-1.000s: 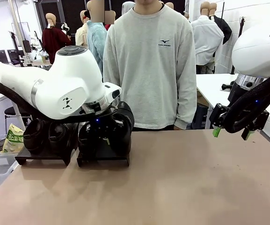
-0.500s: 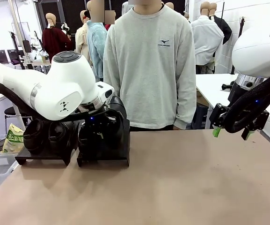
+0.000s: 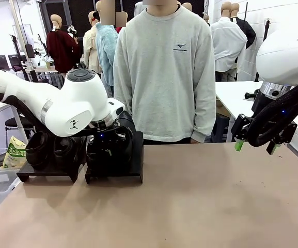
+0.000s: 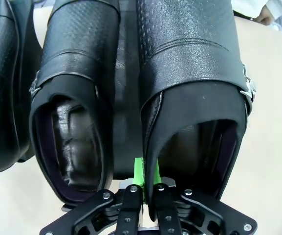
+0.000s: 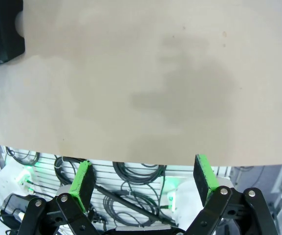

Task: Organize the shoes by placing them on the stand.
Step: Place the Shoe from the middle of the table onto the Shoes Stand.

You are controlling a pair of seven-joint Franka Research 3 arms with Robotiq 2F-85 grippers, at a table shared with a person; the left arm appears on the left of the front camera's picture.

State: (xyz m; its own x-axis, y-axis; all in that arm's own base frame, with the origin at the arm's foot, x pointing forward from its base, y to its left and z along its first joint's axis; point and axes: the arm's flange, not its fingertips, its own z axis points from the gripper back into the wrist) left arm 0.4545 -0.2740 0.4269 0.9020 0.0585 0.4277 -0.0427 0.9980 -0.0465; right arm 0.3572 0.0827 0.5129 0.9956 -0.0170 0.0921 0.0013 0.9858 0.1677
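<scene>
Tan table: two stands, four shoes; left tool pinches shoe; right tool wide, empty.

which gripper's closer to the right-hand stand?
Left. The left gripper is at the stand, fingers pinching the rim of a shoe resting on it. The right gripper hangs open above the table's far right side, well away.

Two stands sit side by side at the counter's far left: the left stand carries two shoes, the right stand two more, with the left hand at the rightmost shoe's heel. A person stands behind the counter.
</scene>
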